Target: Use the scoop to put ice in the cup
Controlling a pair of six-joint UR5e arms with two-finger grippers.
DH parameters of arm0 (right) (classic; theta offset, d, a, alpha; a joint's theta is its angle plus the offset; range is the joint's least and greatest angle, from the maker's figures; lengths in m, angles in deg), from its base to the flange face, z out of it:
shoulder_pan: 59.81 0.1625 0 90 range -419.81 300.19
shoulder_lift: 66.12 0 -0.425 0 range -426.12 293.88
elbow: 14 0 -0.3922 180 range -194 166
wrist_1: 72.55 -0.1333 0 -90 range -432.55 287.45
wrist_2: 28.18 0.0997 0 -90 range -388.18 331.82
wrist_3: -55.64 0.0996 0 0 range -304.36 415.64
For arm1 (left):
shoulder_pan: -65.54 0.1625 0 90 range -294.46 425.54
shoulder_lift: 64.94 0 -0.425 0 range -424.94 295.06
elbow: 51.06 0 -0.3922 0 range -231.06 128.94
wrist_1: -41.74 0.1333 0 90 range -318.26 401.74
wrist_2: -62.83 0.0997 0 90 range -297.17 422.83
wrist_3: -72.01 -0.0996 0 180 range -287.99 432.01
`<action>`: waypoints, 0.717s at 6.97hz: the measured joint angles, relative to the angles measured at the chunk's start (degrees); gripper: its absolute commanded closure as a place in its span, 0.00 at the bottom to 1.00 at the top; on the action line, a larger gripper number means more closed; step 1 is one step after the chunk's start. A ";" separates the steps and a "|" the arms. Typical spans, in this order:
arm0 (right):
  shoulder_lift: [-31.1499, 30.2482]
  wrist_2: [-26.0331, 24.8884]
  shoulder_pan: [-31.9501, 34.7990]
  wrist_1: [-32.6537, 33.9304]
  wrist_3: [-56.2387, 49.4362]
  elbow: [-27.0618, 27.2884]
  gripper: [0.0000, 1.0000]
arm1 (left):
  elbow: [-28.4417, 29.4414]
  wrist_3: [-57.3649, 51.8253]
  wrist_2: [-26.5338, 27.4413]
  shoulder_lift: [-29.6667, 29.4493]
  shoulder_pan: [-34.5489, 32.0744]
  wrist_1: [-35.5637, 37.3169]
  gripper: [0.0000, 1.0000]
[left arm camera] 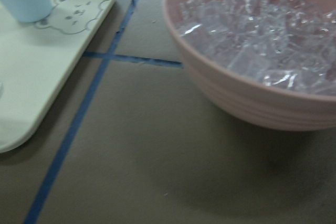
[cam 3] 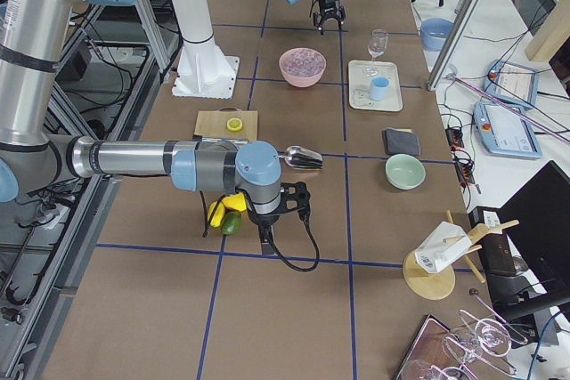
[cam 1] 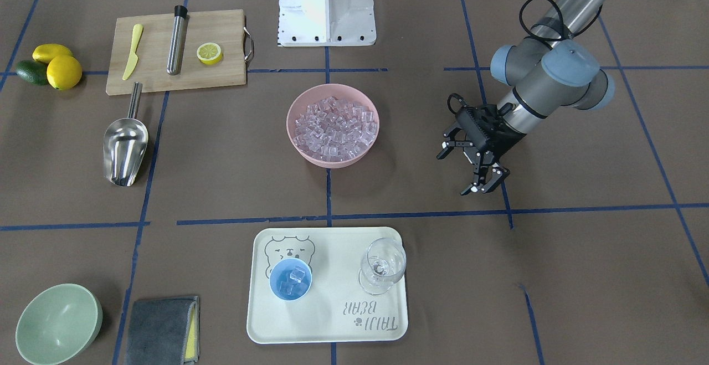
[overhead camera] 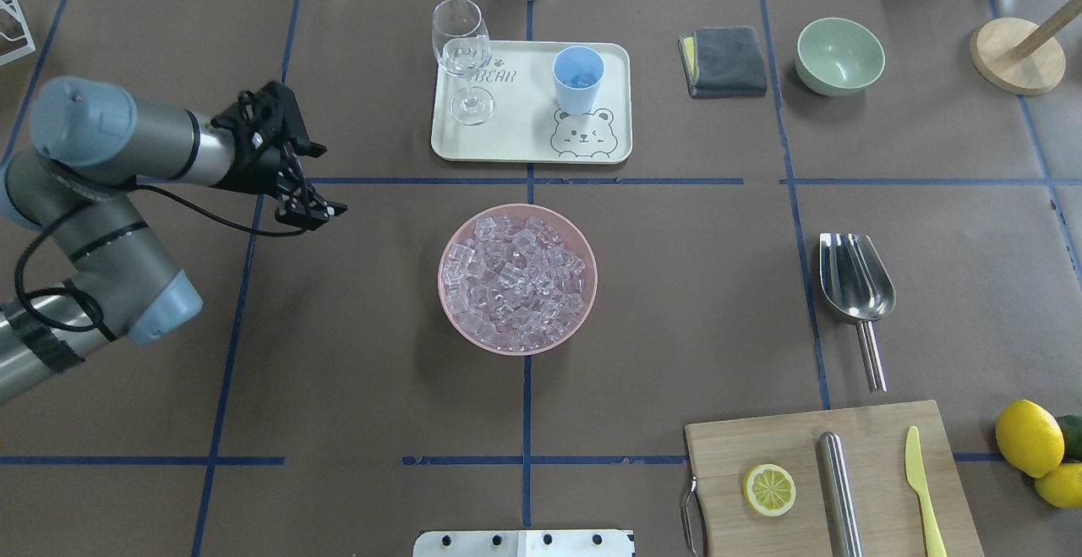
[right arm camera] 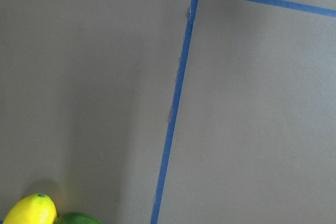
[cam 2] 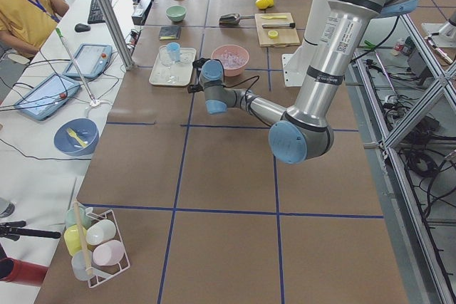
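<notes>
The ice (cam 1: 334, 127) fills a pink bowl (cam 1: 299, 143) at the table's middle; it also shows in the overhead view (overhead camera: 516, 276) and the left wrist view (left arm camera: 262, 40). The light-blue cup (cam 1: 290, 281) stands on a cream tray (cam 1: 332, 320) and holds a few cubes; it shows in the overhead view (overhead camera: 578, 79) too. The silver scoop (cam 1: 125, 146) lies flat on the table, held by nothing. My left gripper (cam 1: 455, 174) is open and empty, hovering beside the bowl. My right gripper (cam 3: 283, 211) shows only in the exterior right view, near the lemons; it is open.
A stemmed glass (cam 1: 382, 265) shares the tray. A cutting board (cam 1: 177, 74) carries a yellow knife, a steel cylinder and a lemon half. Lemons and a lime (cam 1: 50, 66), a green bowl (cam 1: 58, 323) and a grey cloth (cam 1: 162, 329) lie around.
</notes>
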 measured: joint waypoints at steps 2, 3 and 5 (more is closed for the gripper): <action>0.35 -0.02 0.01 -0.04 -0.03 -0.11 0.00 | -6.51 -0.05 -3.02 0.15 -8.03 19.35 0.00; 0.93 -0.01 -0.01 0.06 -0.07 -0.32 0.00 | -8.24 -0.09 -4.32 0.79 -12.63 25.89 0.00; 2.23 0.08 -0.03 0.30 -0.09 -1.42 0.00 | -7.28 -0.12 -8.84 2.98 -24.12 35.31 0.00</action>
